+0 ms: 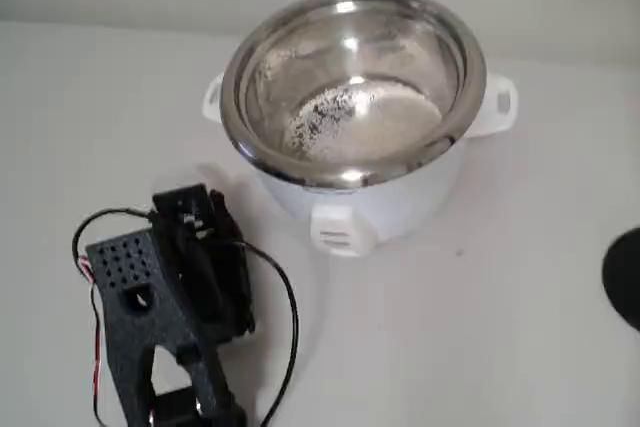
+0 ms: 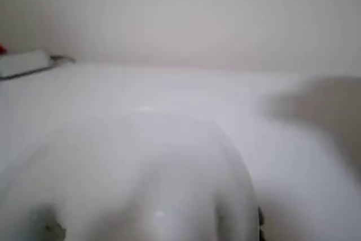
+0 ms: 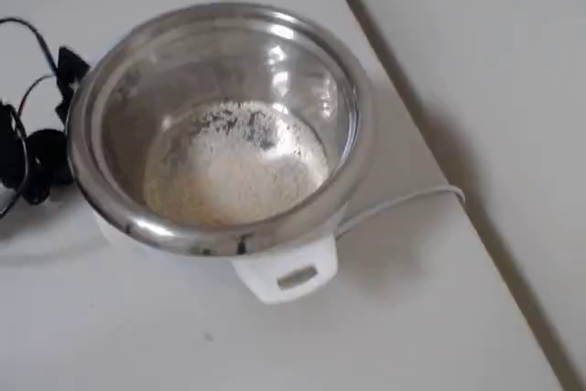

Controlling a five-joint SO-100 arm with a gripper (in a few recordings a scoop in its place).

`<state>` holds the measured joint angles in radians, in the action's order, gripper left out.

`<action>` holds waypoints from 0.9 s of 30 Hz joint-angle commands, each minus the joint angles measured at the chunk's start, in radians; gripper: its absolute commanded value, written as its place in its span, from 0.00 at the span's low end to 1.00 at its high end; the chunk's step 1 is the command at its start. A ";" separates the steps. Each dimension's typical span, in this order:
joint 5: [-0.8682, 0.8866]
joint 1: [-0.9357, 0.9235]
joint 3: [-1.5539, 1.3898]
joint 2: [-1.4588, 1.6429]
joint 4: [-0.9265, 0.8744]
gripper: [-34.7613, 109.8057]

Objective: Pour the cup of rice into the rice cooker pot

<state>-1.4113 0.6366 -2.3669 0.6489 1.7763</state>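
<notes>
- The gripper [image 1: 190, 247] sits low at the table [image 1: 480, 327], left of the pot [image 1: 352, 87] in the fixed view; whether its jaws are apart or together cannot be told.
- The rice [image 3: 233, 171] lies in the pot's bottom, well apart from the gripper.
- In the wrist view a blurred whitish rounded shape, perhaps the cup [image 2: 141, 179], sits right in front of the camera.

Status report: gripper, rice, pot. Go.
Arm low at the fixed view's left, beside the rice cooker pot; gripper state cannot be told. Rice lies in the pot's bottom. Blurred pale round shape, maybe the cup, close to wrist camera. Pot mouth unobstructed.
</notes>
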 commanded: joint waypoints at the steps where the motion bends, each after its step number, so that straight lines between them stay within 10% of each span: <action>1: 0.005 0.020 0.020 -0.017 0.020 0.30; 8: 0.006 -0.055 0.049 -0.048 0.020 0.69; 27: 0.069 -0.120 -0.057 0.416 -0.218 0.69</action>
<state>-1.3545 0.5047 -2.4222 0.9281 1.5877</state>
